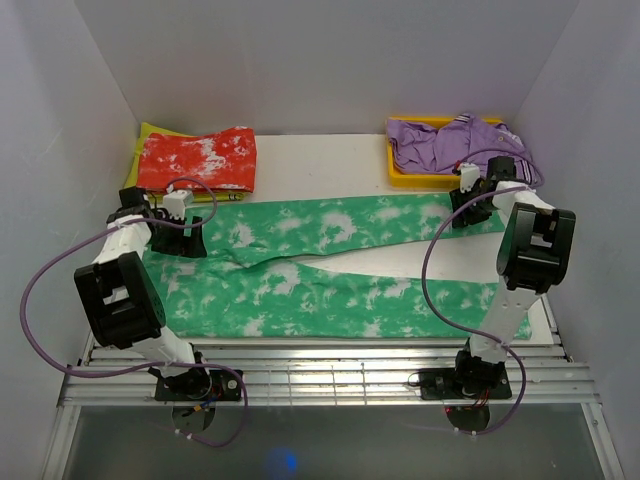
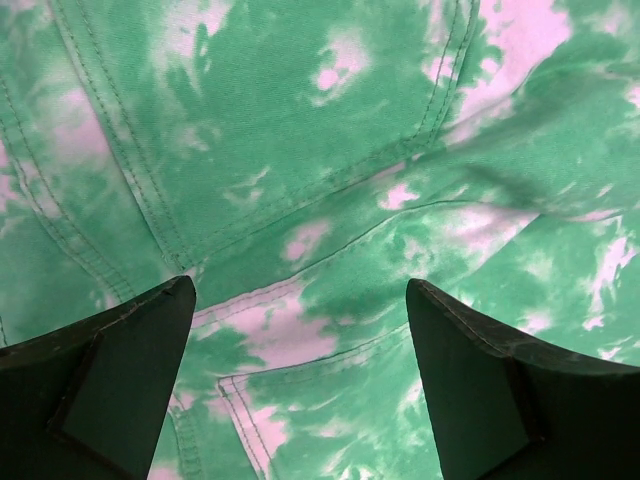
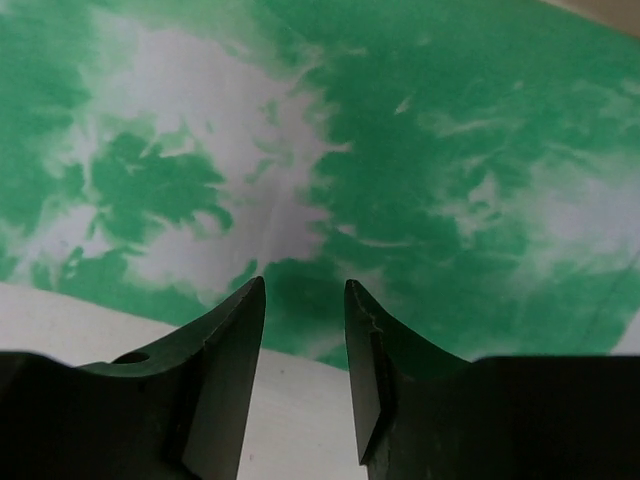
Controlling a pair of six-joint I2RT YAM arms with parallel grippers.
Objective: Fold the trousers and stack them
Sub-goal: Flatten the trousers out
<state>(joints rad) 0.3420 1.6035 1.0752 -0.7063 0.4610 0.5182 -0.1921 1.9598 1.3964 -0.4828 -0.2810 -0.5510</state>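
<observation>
Nearest the lens, the left gripper (image 2: 300, 292): fingers set wide apart, nothing between them, hanging over the waist end of the trousers (image 2: 330, 150). It sits directly above pocket stitching and seams that only the left wrist view resolves. The right gripper (image 3: 304, 290): jaws parted by a narrow gap, nothing clamped, above an edge of the far leg where cloth meets bare table (image 3: 70, 320); the right wrist view shows this. The top view alone gives the layout: trousers spread flat, waist left, two legs running right and splayed apart. Count: one pair of trousers, one red-and-white garment (image 1: 197, 160) far left, one purple garment (image 1: 450, 143) in one yellow tray (image 1: 410, 182) far right.
</observation>
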